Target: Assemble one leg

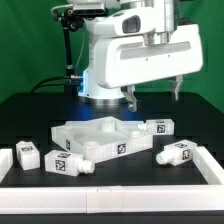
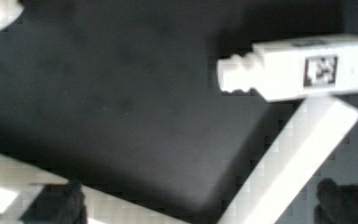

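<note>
The small white plastic leg (image 1: 178, 153), a short round stub on a blocky end bearing black-and-white square tags, lies on its side on the black table (image 1: 40, 112). It sits toward the exterior view's right, between the large white tray-like frame (image 1: 100, 135) and the white border rail (image 1: 212, 168). Its long axis runs almost level across the exterior view, with the round stub pointing to the exterior view's left and the tagged block to the right. The wrist view shows the leg (image 2: 286, 72) close beside the rail (image 2: 297, 150); whether they touch cannot be told. The two-finger gripper (image 1: 154, 92) hangs well above the table, its dark fingers (image 2: 51, 203) spread apart and holding nothing. Three more identical pegs (image 1: 68, 162) lie around the frame.
</note>
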